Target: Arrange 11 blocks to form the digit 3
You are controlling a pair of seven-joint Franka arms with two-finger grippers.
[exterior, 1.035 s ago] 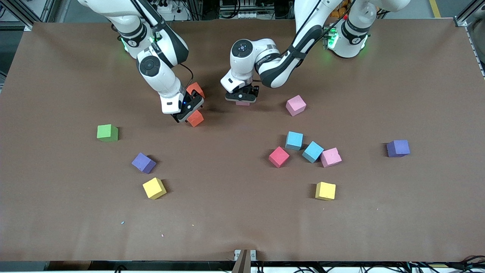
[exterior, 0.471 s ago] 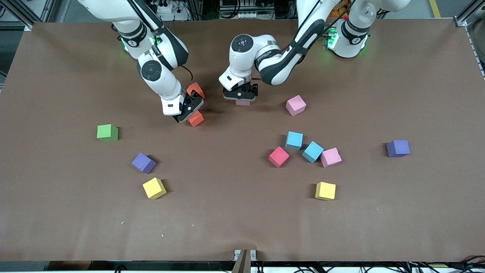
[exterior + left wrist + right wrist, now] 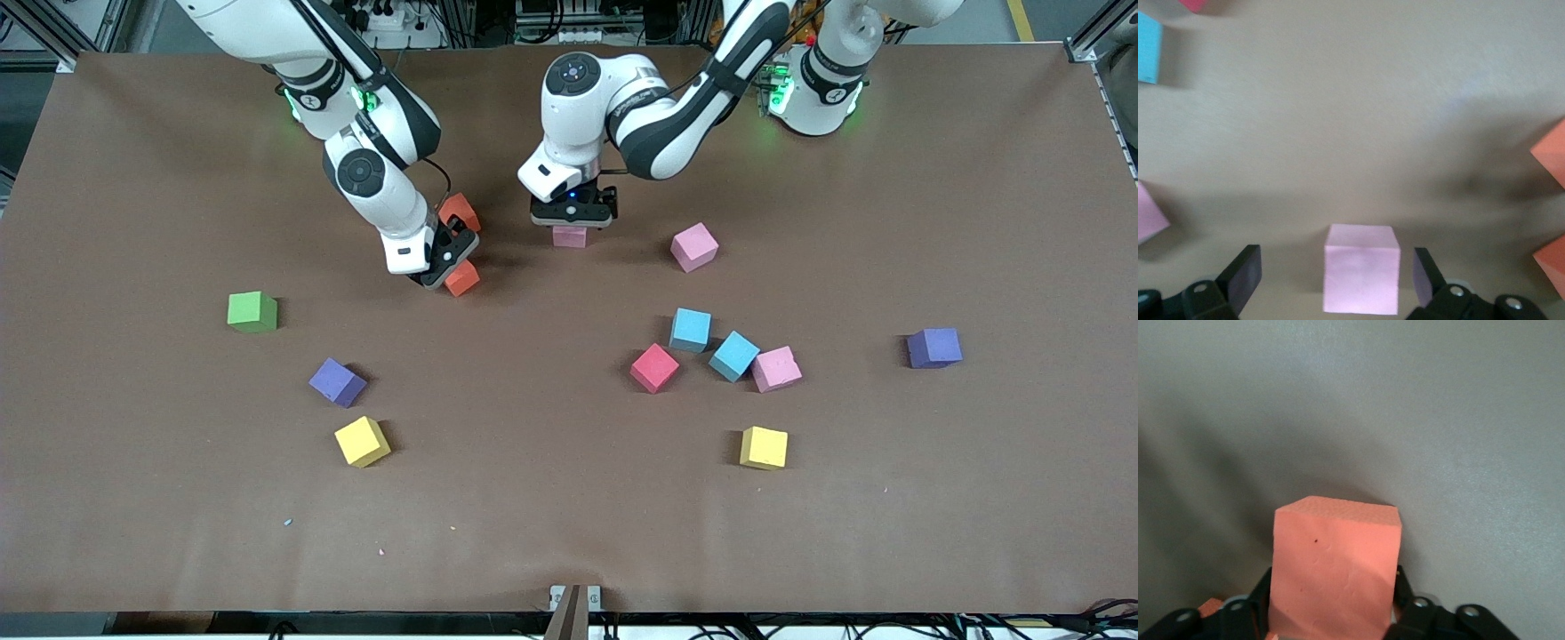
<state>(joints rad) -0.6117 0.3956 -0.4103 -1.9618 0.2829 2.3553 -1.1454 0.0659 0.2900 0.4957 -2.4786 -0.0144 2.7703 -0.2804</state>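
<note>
Left claw (image 3: pixel 573 216) lifted off pink block (image 3: pixel 569 236), fingers spread, right claw (image 3: pixel 447 260) closing on orange block (image 3: pixel 461 279), brown table (image 3: pixel 569 533)

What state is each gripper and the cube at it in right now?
Left gripper: open, raised above the pink cube without touching it.
Pink cube: resting flat on the table, not held.
Right gripper: closing on the orange cube.
Orange cube: between the fingers, not yet gripped, low at the table.
Second orange cube: loose beside the right gripper.

One gripper low, one raised among scattered blocks
Right gripper (image 3: pixel 447 260) at an orange cube (image 3: pixel 462 279); left gripper (image 3: pixel 573 213) above a pink cube (image 3: pixel 569 236).
</note>
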